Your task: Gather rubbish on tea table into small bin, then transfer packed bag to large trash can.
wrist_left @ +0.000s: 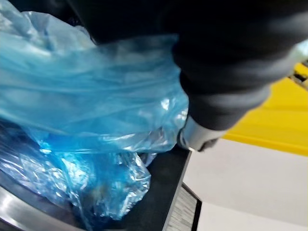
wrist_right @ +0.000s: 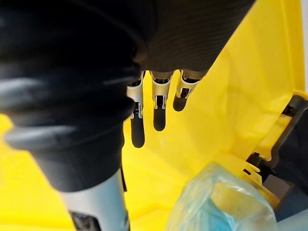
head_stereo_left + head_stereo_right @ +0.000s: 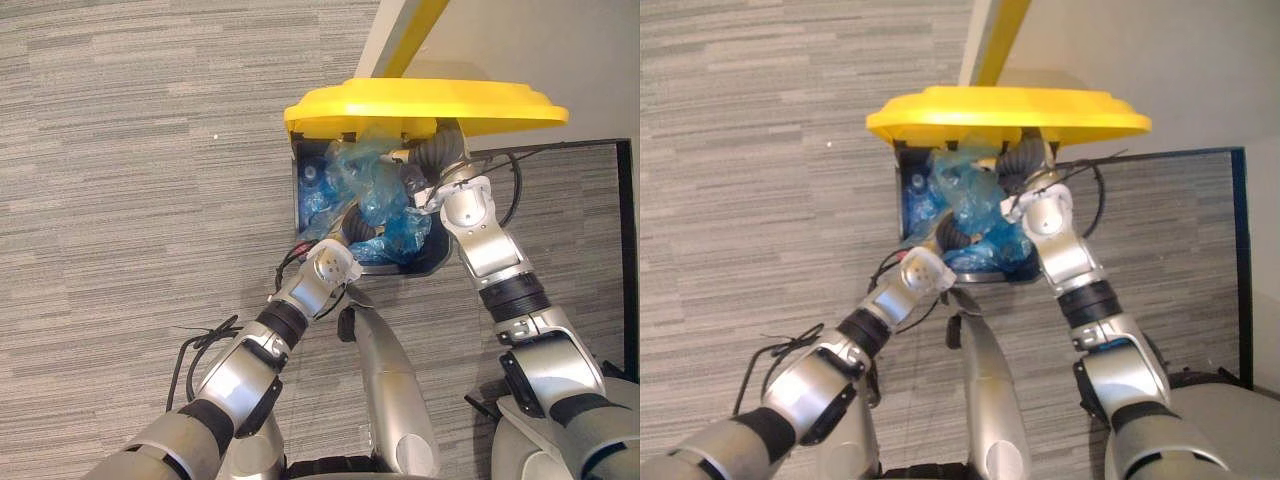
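While right hand (image 2: 159, 106) rests straight, spread fingers against underside of raised yellow plastic lid (image 3: 430, 105), crumpled translucent blue plastic bag (image 3: 375, 190) sits in mouth of dark large trash can (image 3: 432, 258); left hand (image 3: 360, 232) reaches into bag, grip unreadable.

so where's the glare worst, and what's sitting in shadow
Left wrist view: white glints on the creases of the blue bag, its lower folds darker. Left eye view: the trash can is shaded inside under the yellow lid, while the floor is evenly lit. Right wrist view: the lid is bright and even behind the fingers of the right hand, with no glare.
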Available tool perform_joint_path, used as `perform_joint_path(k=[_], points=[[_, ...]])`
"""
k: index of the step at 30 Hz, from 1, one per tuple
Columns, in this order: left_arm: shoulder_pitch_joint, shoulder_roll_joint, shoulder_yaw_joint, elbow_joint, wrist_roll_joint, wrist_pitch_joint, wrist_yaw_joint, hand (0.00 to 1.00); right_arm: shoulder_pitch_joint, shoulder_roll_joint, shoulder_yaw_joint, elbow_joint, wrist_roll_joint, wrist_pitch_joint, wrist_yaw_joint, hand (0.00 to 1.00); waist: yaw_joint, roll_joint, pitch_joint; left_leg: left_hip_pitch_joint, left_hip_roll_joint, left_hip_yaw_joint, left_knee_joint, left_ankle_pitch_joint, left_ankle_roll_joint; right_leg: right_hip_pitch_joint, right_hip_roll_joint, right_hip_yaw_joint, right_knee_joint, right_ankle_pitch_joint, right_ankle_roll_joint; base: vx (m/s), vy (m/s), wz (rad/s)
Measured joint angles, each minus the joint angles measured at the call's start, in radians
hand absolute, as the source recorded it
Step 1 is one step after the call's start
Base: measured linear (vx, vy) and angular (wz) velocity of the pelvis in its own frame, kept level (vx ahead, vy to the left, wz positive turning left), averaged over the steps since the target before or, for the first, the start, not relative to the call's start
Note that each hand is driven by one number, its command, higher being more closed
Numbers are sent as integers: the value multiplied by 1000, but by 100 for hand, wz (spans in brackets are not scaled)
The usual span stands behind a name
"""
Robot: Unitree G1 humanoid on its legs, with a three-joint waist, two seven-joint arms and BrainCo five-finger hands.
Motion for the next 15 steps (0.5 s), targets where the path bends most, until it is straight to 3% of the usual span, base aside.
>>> perform_joint_path(k=[8, 15], points=[[21, 60, -22, -85, 35, -7, 9, 0, 52, -1, 11, 35, -19, -20, 6, 0, 5, -5, -3, 71, -38, -19, -94, 51, 14, 56, -38, -6, -7, -20, 22, 3, -36, 16], [250, 167, 43, -338, 20, -50, 18, 0, 221, 0, -38, 59, -80, -21, 17, 0, 11, -3, -8, 163, -60, -42, -187, 98, 22, 137, -57, -32, -22, -29, 8, 27, -18, 14]])
